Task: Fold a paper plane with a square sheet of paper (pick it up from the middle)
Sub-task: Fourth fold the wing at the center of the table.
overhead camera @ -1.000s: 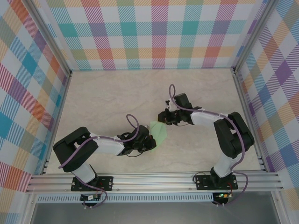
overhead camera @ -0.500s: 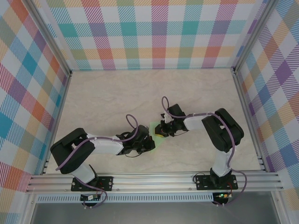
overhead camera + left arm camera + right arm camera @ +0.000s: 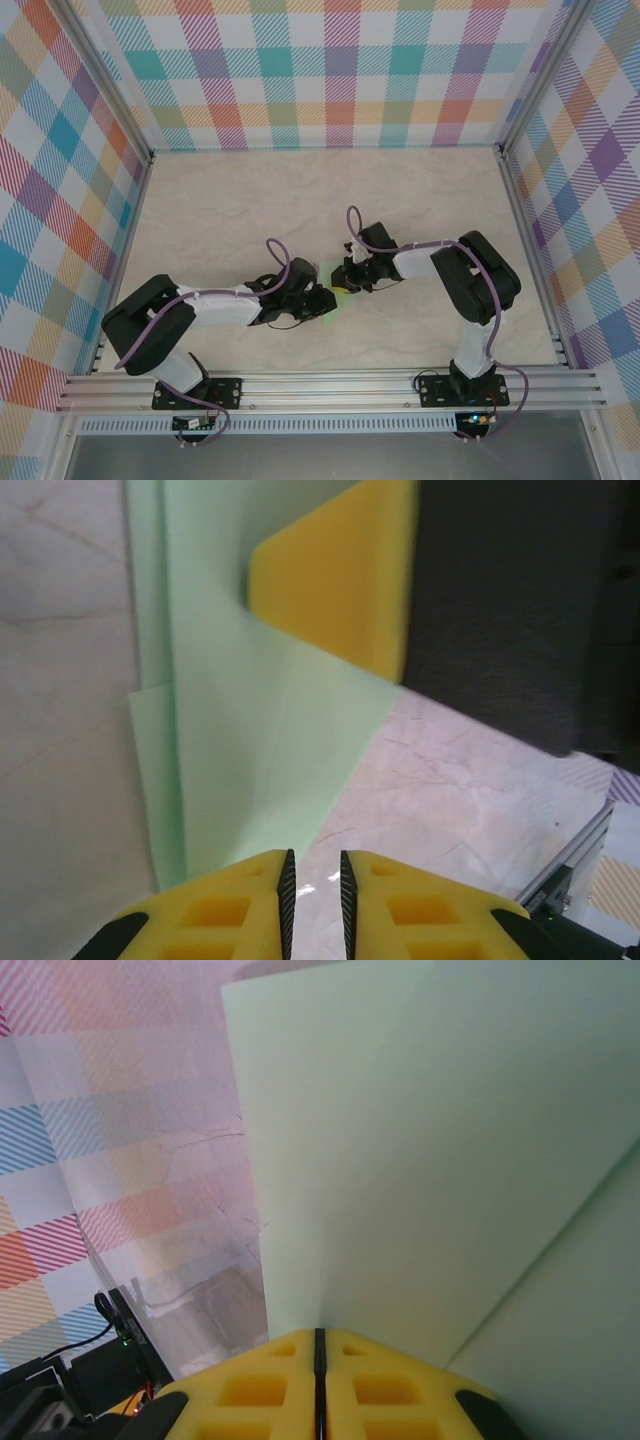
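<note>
The paper (image 3: 260, 740) is held by the right gripper (image 3: 319, 1335). Its yellow fingers are pressed together so that just a hairline shows between them. The sheet rises straight out of that line and spreads ahead of the fingertips, with a diagonal fold edge to their right.

The left gripper (image 3: 314, 865) is parted by a narrow slit, through which the table (image 3: 70, 680) is seen, and nothing is gripped by it. The folded paper lies just ahead of its fingertips and slightly to their left, with layered edges along its left side. Whether its near corner touches the left finger cannot be told. Further ahead of the left gripper, one yellow finger (image 3: 340, 580) of the right gripper is laid against the paper. From above, the two grippers are seen tip to tip over the paper.
</note>
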Controlling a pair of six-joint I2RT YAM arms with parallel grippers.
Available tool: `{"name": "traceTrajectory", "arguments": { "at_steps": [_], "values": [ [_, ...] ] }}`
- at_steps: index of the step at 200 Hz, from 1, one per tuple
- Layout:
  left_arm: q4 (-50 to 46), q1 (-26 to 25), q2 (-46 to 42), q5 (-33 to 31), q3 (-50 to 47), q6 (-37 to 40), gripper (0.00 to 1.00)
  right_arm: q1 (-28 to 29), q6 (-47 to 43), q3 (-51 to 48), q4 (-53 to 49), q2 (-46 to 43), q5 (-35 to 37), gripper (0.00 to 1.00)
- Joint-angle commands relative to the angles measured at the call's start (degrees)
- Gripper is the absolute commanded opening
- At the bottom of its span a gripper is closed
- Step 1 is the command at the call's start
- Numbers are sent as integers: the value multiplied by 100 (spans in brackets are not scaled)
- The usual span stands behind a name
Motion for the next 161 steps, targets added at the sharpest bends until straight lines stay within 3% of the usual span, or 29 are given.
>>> {"name": "traceTrajectory", "arguments": {
  "at_steps": [1, 82, 130, 161],
  "values": [
    [7, 9, 145, 152, -172, -195, 21, 14, -30, -126, -267, 339, 558, 9],
    [-198, -365, -332, 491, -1032, -208, 21, 13, -166, -84, -505, 195, 631, 10],
    [-745, -449, -784, 627, -1003, 177, 22, 12, -183, -65, -544, 161, 547, 11],
    [-1338, -436, -1497, -148, -868, 229, 22, 12, -183, -48, -551, -133, 357, 13]
  ]
}}
